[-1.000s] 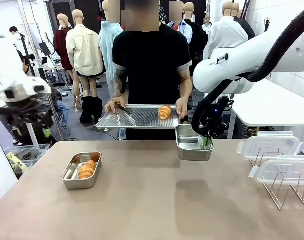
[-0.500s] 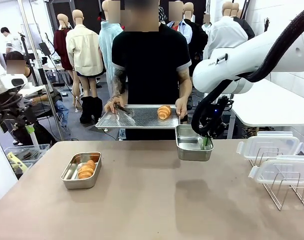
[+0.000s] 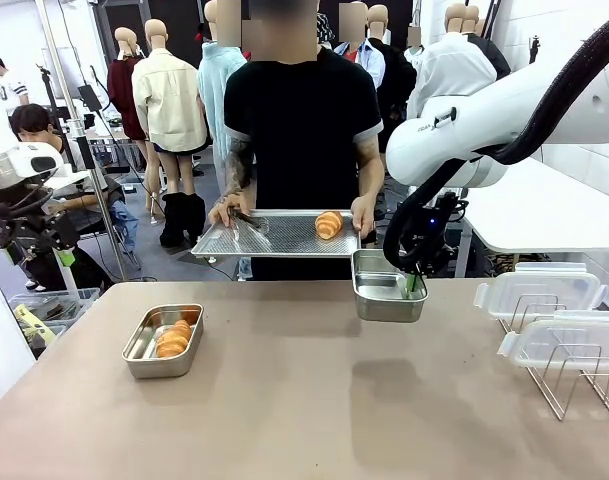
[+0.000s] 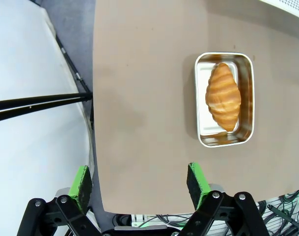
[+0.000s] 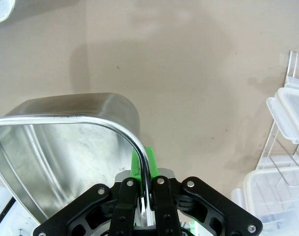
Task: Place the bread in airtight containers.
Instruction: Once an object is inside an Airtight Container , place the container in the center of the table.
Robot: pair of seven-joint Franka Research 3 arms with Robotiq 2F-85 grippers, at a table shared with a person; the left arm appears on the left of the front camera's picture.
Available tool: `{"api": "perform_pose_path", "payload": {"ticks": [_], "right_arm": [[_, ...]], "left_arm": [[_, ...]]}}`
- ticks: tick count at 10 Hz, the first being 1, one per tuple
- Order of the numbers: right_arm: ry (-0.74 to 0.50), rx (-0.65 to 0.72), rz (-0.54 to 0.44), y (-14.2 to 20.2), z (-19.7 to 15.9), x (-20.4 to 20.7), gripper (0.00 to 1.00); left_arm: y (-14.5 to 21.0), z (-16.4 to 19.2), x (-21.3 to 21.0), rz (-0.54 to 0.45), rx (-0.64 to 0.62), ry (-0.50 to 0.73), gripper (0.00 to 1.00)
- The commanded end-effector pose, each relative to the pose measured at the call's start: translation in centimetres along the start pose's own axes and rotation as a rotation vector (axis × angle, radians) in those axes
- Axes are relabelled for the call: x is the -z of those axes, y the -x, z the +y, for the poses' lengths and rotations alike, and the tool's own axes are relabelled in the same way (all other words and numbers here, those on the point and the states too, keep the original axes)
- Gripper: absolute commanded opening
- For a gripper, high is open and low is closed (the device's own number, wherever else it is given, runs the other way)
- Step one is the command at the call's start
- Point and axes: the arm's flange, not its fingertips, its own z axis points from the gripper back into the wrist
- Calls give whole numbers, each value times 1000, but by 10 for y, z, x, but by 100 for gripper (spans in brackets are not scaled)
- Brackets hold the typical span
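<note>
Brown surface (image 3: 304,400) shared with a person standing at the far side; busy room behind.

- Near the left edge: steel tin (image 3: 141,346) flat on the surface, one croissant (image 3: 173,338) lying inside it lengthwise. From the left wrist view, same tin (image 4: 201,113) and croissant (image 4: 223,96) lie well ahead of the left claw (image 4: 138,178).
- Left claw: fingers wide apart, nothing between the green pads (image 4: 82,181); it hangs over the surface's edge.
- Right claw (image 3: 414,282): clamped on the rim of an empty steel tin (image 3: 389,303), held in the air above the far side of the surface, roughly level. Right wrist view shows the claw (image 5: 143,162) pinching the rolled rim, tin interior (image 5: 66,147) bare.
- Person holds a perforated tray (image 3: 284,240), one hand (image 3: 227,210) at each end. Second croissant (image 3: 329,224) sits on its right part; tongs (image 3: 249,220) lie at its left.
- Right side: two clear clip lids (image 3: 539,290) resting at a wire rack (image 3: 574,385).
</note>
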Motion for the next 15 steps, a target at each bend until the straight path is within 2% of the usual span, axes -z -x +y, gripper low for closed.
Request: {"api": "perform_pose_path", "payload": {"ticks": [1,15], "right_arm": [[3,-6,-17,-1,1,-1,0],[3,-6,-17,-1,1,-1,0]], "left_arm": [[1,2,-1,-5,-18,-27,100],[1,2,-1,-5,-18,-27,100]]}}
